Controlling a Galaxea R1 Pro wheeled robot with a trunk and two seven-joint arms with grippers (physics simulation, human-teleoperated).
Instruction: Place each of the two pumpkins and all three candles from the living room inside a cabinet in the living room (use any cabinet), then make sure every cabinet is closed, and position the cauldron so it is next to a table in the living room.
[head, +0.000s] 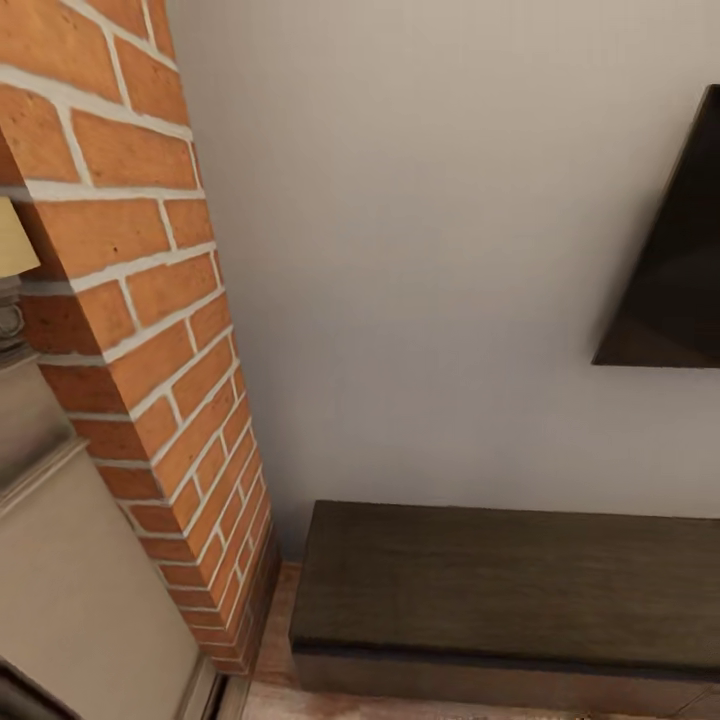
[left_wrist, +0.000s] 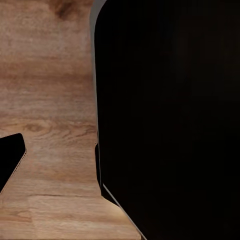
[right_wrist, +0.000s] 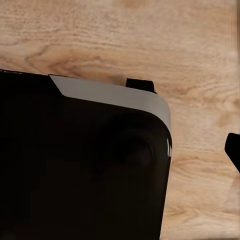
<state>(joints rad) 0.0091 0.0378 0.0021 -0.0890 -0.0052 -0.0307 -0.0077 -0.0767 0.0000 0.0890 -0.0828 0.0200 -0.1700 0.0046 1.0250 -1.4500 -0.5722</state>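
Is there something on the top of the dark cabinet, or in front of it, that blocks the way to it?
Nothing visible does. The cabinet has a bare top, with its front closed. The brick column stands beside its left end.

**Cabinet top lying open, brick column crowding one side**

The flat top of the cabinet is lying bare, offering open room above it. A brick column is standing just beside its left end, leaving only a narrow strip of wooden floor between them. A dark screen is hanging on the wall well above the cabinet's right part. In both wrist views, a large black body is blocking much of the floor below.
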